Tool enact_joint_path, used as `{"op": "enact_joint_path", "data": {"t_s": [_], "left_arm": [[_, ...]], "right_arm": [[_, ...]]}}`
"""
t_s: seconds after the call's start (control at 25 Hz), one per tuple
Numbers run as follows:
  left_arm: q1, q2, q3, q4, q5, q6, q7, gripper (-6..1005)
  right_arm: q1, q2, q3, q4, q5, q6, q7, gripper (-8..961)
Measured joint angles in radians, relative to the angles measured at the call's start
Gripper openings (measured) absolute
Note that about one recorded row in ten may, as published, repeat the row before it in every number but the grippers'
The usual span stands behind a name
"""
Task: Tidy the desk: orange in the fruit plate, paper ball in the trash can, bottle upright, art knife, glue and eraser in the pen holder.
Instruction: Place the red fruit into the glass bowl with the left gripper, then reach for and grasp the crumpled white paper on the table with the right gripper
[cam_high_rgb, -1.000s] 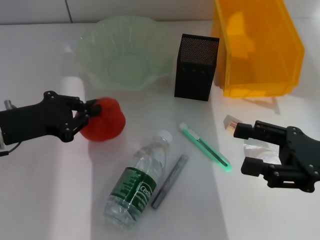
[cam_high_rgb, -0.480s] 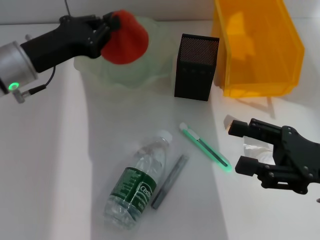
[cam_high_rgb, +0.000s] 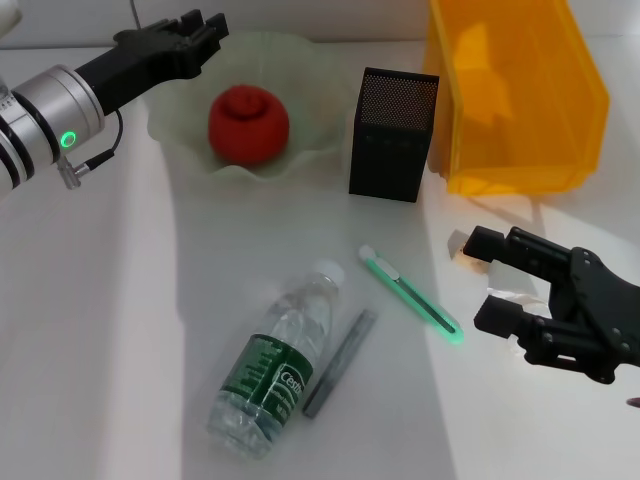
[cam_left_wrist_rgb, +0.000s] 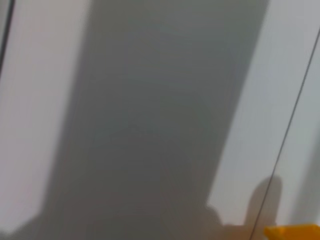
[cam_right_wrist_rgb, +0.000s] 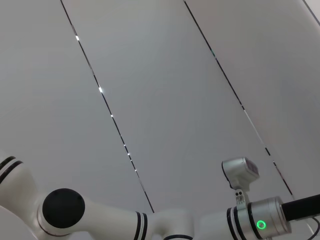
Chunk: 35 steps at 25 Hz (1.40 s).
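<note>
Orange (cam_high_rgb: 248, 123) in fruit plate (cam_high_rgb: 318, 140), near released left tool (cam_high_rgb: 197, 30); right tool (cam_high_rgb: 492, 282) spread open beside paper ball (cam_high_rgb: 515, 292).

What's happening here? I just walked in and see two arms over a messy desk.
The robot is tidying. The orange lies in the fruit plate, and the left gripper, open, is above the plate's far rim. The right gripper, open, hovers over the paper ball. The bottle lies on its side.

Left gripper (cam_high_rgb: 195, 28) released the orange (cam_high_rgb: 249, 124) into the fruit plate (cam_high_rgb: 320, 70) below it, now open and retracted.
</note>
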Motion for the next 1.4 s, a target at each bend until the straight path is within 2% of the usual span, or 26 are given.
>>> {"op": "enact_joint_path", "data": {"t_s": [0.24,0.28,0.36,0.4,0.44,0.48,0.56,0.6,0.64,0.68,0.72,0.76,0.8,0.84,0.88,0.92,0.96,1.0,1.04,1.08,1.12,1.2,1.24,1.28,1.32,1.4], "left_arm": [[0.034,0.003,0.000,0.001,-0.045,0.071,0.000,348],[0.067,0.008,-0.008,0.010,-0.055,0.161,-0.016,376],[0.104,0.013,-0.015,0.025,-0.067,0.235,-0.068,468],[0.148,0.020,-0.014,0.057,-0.071,0.310,-0.124,513],[0.148,0.020,-0.014,0.057,-0.071,0.310,-0.124,559],[0.178,0.026,-0.007,0.084,-0.066,0.366,-0.143,605],[0.224,0.041,0.014,0.127,-0.038,0.468,-0.155,666],[0.258,0.063,0.044,0.172,0.016,0.563,-0.173,696],[0.273,0.073,0.060,0.192,0.046,0.599,-0.187,727],[0.281,0.080,0.066,0.203,0.067,0.621,-0.197,757],[0.303,0.096,0.077,0.233,0.125,0.677,-0.218,787],[0.313,0.100,0.076,0.242,0.144,0.695,-0.220,818],[0.344,0.107,0.076,0.277,0.198,0.753,-0.216,848],[0.344,0.107,0.076,0.277,0.198,0.753,-0.216,847],[0.355,0.108,0.076,0.297,0.218,0.774,-0.213,846],[0.364,0.106,0.079,0.317,0.235,0.795,-0.212,845],[0.369,0.104,0.080,0.334,0.252,0.811,-0.212,844],[0.372,0.097,0.081,0.364,0.291,0.839,-0.212,843],[0.372,0.097,0.081,0.364,0.291,0.839,-0.212,843],[0.372,0.097,0.081,0.364,0.291,0.839,-0.212,843],[0.372,0.094,0.081,0.374,0.309,0.846,-0.211,842],[0.365,0.086,0.081,0.390,0.348,0.846,-0.210,842],[0.365,0.086,0.081,0.390,0.348,0.846,-0.210,842],[0.365,0.086,0.081,0.390,0.348,0.846,-0.210,842],[0.363,0.085,0.081,0.392,0.355,0.844,-0.208,841],[0.361,0.081,0.076,0.392,0.358,0.840,-0.199,841]], "right_arm": [[0.007,0.000,0.004,0.005,0.000,0.000,-0.001,792],[0.006,0.000,0.020,0.006,0.000,0.001,-0.001,791],[0.004,-0.001,0.034,0.005,0.000,0.001,0.003,791],[-0.009,-0.005,0.083,-0.004,0.000,0.001,0.030,791],[-0.018,-0.007,0.116,-0.015,0.000,0.001,0.052,790],[-0.031,-0.012,0.154,-0.033,0.000,0.001,0.082,790],[-0.039,-0.013,0.181,-0.052,0.000,0.001,0.105,789],[-0.058,-0.018,0.249,-0.135,-0.001,0.003,0.179,789],[-0.058,-0.018,0.249,-0.135,-0.001,0.003,0.179,789],[-0.067,-0.021,0.288,-0.237,-0.005,0.008,0.251,789],[-0.067,-0.021,0.288,-0.237,-0.005,0.008,0.251,788],[-0.069,-0.023,0.292,-0.289,-0.007,0.011,0.289,788],[-0.066,-0.031,0.285,-0.415,-0.015,0.012,0.395,788],[-0.066,-0.031,0.285,-0.415,-0.015,0.012,0.395,787],[-0.063,-0.033,0.273,-0.473,-0.024,0.010,0.449,787],[-0.044,-0.036,0.217,-0.614,-0.054,0.006,0.569,787],[-0.044,-0.036,0.217,-0.614,-0.054,0.006,0.569,787],[-0.025,-0.037,0.121,-0.762,-0.099,0.003,0.707,786],[-0.025,-0.037,0.121,-0.762,-0.099,0.003,0.707,786],[-0.003,-0.037,-0.004,-0.940,-0.167,-0.005,0.851,786],[-0.003,-0.037,-0.004,-0.940,-0.167,-0.005,0.851,786],[0.032,-0.031,-0.164,-1.174,-0.292,-0.029,1.010,785],[0.032,-0.031,-0.164,-1.174,-0.292,-0.029,1.010,785],[0.055,-0.024,-0.273,-1.296,-0.381,-0.038,1.087,784],[0.055,-0.024,-0.273,-1.296,-0.381,-0.038,1.087,784],[0.087,-0.012,-0.409,-1.379,-0.516,-0.040,1.148,784]]}}
